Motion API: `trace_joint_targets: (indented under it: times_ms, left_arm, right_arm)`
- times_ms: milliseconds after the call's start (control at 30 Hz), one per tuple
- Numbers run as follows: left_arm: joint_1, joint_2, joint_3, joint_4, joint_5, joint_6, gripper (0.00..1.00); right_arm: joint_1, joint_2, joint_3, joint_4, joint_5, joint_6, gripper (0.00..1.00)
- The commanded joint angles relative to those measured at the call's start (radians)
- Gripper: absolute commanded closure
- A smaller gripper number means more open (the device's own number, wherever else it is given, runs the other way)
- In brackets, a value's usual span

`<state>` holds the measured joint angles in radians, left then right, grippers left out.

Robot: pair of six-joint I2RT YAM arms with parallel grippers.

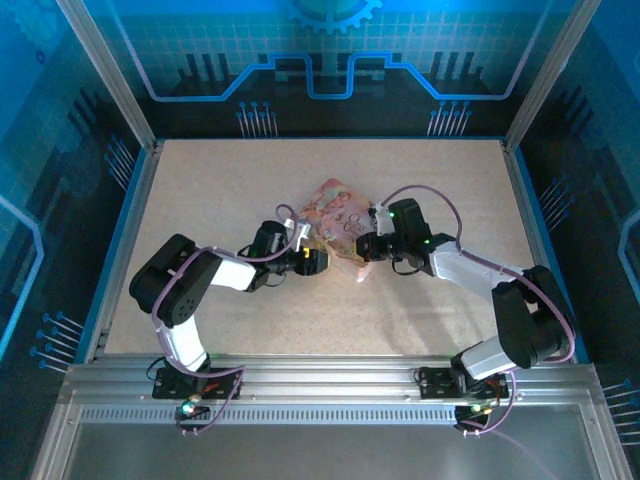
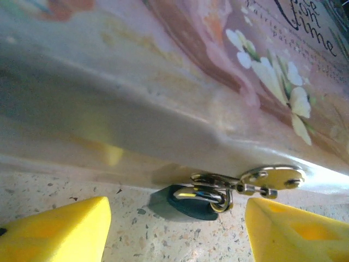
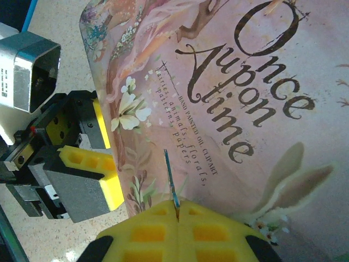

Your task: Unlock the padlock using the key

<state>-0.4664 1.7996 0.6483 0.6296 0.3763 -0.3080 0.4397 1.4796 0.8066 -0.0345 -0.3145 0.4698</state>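
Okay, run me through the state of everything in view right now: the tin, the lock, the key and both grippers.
tin: lid closed, hasp latched.
padlock: shackle looks shut, hooked through the hasp.
left gripper: open, straddling the padlock.
right gripper: shut on the key.
key: held edge-on, not in the padlock.

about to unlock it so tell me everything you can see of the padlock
The padlock is small, with a dark bluish body and a shiny metal shackle. It lies on the speckled table beside the lower edge of the tin, shackle hooked through the metal hasp there. The open left gripper flanks it, not touching. Keyhole not visible.
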Motion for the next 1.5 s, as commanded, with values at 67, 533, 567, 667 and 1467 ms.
trace_joint_targets:
  times_ms: [67,533,567,667,1467]
  left_arm:
    - [-0.004,0.018,0.02,0.044,0.05,-0.002,0.38]
    - [-0.036,0.001,0.037,-0.001,0.043,0.01,0.5]
    - [-0.039,0.0,0.037,-0.002,0.037,0.01,0.51]
    - [-0.042,0.001,0.04,-0.002,0.032,0.007,0.52]
    - [-0.07,0.006,0.041,0.011,-0.025,-0.032,0.62]
  right_arm:
    - [0.002,0.019,0.015,-0.01,0.017,-0.024,1.0]
    - [0.002,0.01,-0.001,0.005,0.013,-0.025,1.0]
    - [0.002,0.008,-0.002,0.006,0.013,-0.026,1.0]
    - [0.002,0.007,-0.001,0.008,0.013,-0.025,1.0]
    - [0.002,-0.008,-0.014,0.019,0.011,-0.022,1.0]
